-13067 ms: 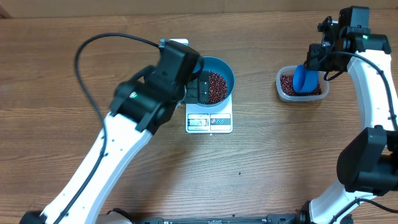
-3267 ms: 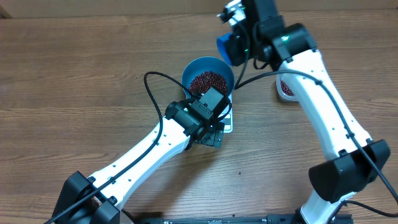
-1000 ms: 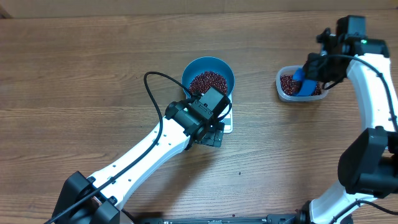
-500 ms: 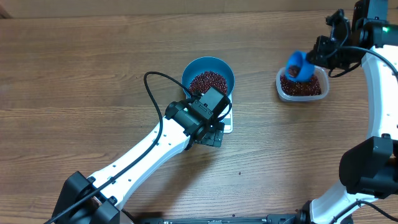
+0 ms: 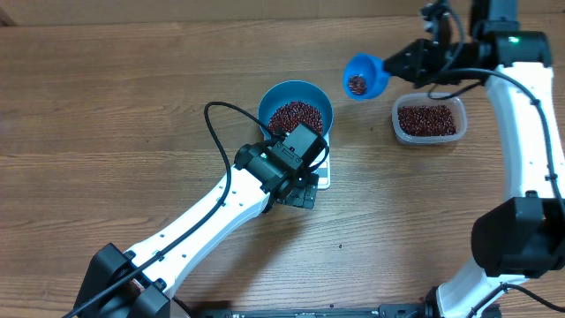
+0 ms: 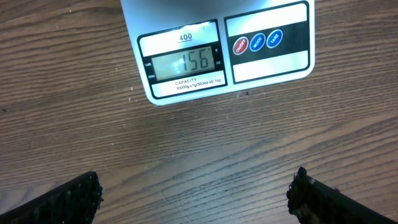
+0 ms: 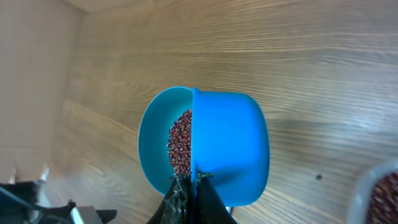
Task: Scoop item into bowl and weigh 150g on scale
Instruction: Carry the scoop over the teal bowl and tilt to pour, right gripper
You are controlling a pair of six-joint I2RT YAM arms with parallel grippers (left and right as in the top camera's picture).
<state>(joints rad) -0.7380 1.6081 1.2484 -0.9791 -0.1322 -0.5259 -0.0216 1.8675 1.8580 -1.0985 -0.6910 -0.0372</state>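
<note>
Dark red-brown beans (image 5: 296,117) lie heaped in the round deep blue bowl (image 5: 296,87), which stands on the flat white square scale (image 5: 324,179). The scale's display panel projects from under the bowl at 6 o'clock and, in the left wrist view, reads 156. A smaller portion of beans sits in the small blue plastic scoop (image 5: 375,75), which is in the air at 2 o'clock from the bowl, apart from its rim and between the bowl and the clear rounded-rectangular plastic tub (image 5: 396,119). The tub stands at 3 o'clock from the bowl and has a layer of beans in it. The right gripper (image 5: 399,64) has its jaws closed tight on the scoop's handle, the scoop tilted with its mouth toward the bowl. The left gripper (image 6: 193,205) hangs over the brown wooden table (image 5: 132,106) at 6 o'clock from the scale, its jaws spread fully wide and holding nothing, with no beans between them.
</note>
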